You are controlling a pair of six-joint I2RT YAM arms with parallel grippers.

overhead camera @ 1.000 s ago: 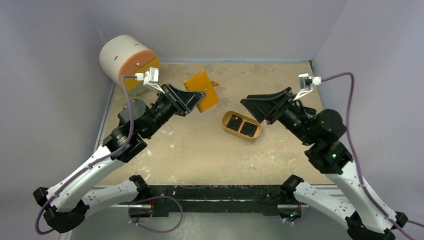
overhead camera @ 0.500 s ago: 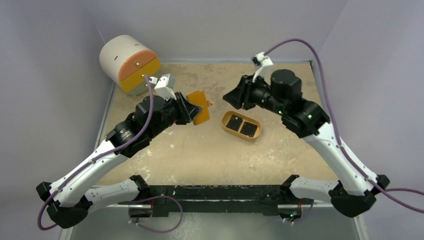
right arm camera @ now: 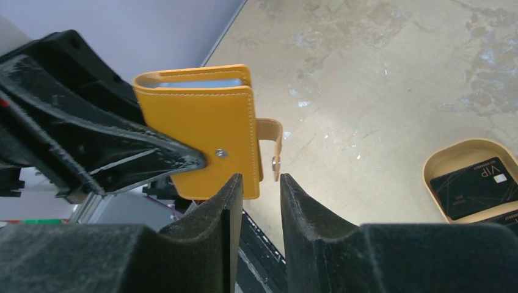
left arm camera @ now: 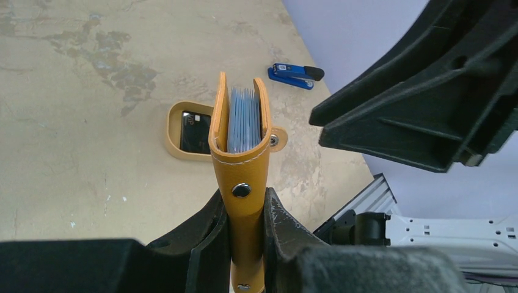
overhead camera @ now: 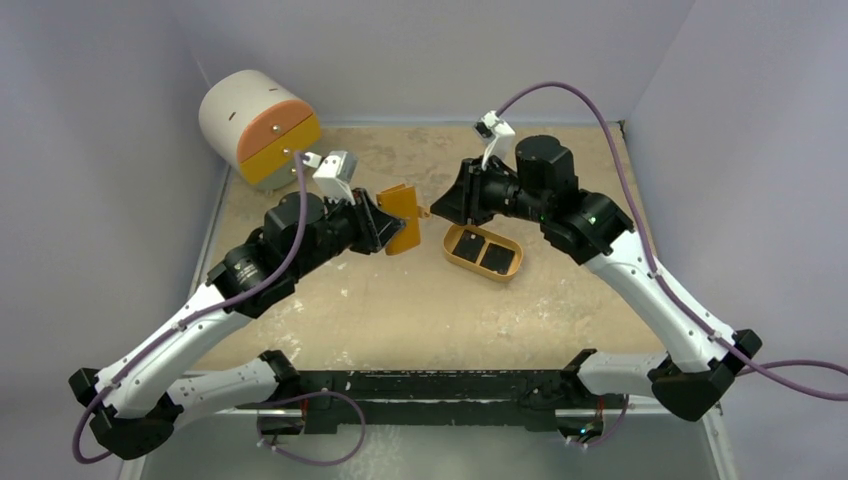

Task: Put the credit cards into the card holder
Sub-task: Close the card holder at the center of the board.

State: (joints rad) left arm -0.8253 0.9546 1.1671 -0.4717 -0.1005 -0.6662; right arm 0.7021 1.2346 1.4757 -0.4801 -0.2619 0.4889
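Observation:
My left gripper [overhead camera: 388, 226] [left arm camera: 243, 204] is shut on the spine end of the orange card holder [overhead camera: 402, 214] [left arm camera: 244, 168] and holds it above the table. Its flaps are slightly apart, showing pale blue pockets. The snap tab [right arm camera: 275, 146] hangs loose off the card holder [right arm camera: 201, 137]. My right gripper [overhead camera: 440, 206] [right arm camera: 259, 180] is just short of that tab, jaws open by a narrow gap with nothing between them. Two dark credit cards [overhead camera: 481, 251] [right arm camera: 473, 188] lie in the orange oval tray [overhead camera: 474, 270].
A white cylinder with orange drawer fronts [overhead camera: 255, 125] lies at the back left corner. A blue-and-black stapler [left arm camera: 295, 73] rests on the table near the right wall. Purple walls close in the table on three sides.
My right arm swung in from the right toward the card holder and its jaws narrowed. My left gripper turned the card holder more edge-on and brought it slightly lower and nearer.

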